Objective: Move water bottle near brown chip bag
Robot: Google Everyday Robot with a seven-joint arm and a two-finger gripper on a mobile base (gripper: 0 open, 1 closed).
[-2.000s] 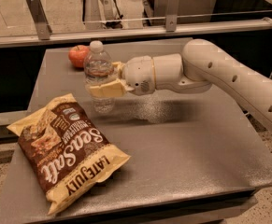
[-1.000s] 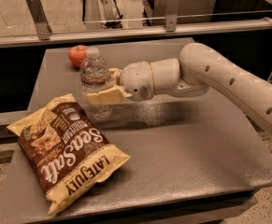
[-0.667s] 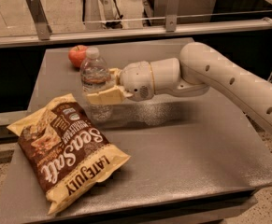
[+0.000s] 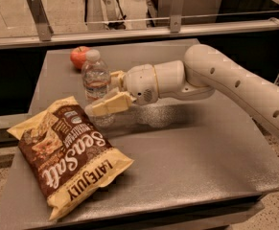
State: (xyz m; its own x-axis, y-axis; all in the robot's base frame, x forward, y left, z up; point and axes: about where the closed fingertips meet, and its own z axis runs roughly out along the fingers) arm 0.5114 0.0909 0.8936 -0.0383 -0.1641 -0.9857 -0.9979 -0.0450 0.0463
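The water bottle (image 4: pixel 96 82), clear with a white cap and a pale label band, stands upright at the left middle of the grey table (image 4: pixel 191 162). My gripper (image 4: pixel 104 92) is opening around the bottle's lower body, with one tan finger (image 4: pixel 109 104) in front and the other behind. The arm reaches in from the right. The brown chip bag (image 4: pixel 68 156) lies flat at the front left. Its upper corner is just to the left of the bottle's base. I cannot tell whether the base touches the table.
A red apple (image 4: pixel 79 56) sits at the back left of the table, just behind the bottle. A metal rail with posts (image 4: pixel 129 30) runs along behind the table. The table's left and front edges are close to the bag.
My gripper has carried the water bottle a little to the left and towards the front, away from the apple and closer to the chip bag. The bag and apple have not moved.
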